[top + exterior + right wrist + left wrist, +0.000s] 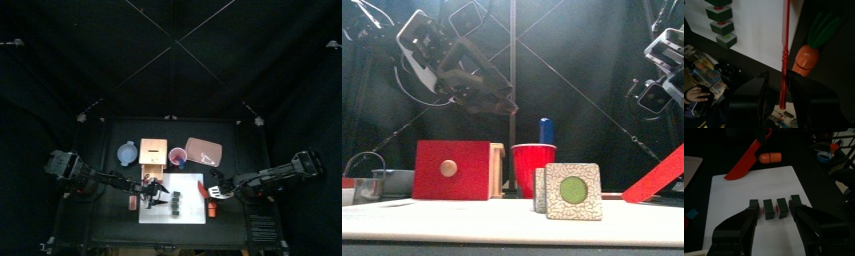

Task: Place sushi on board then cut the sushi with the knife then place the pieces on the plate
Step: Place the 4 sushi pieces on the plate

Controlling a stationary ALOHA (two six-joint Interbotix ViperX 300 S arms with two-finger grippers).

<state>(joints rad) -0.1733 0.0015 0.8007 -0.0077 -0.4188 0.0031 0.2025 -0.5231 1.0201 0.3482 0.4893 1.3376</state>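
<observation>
My left gripper (775, 212) hangs open above the sushi roll (769, 207). My right gripper (784, 85) is open around the red knife (787, 40), which I should bring straight down on a seam.

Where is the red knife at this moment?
The red knife is between the right hand's open fingers, at the front view's right edge, slanting down to the white board's right side, next to the toy carrot.

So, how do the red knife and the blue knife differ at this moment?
The red knife is between the right gripper's open fingers; the blue knife sits free in the red cup. The red knife slants down toward the white board; the blue knife stands upright. Both are toy knives.
</observation>
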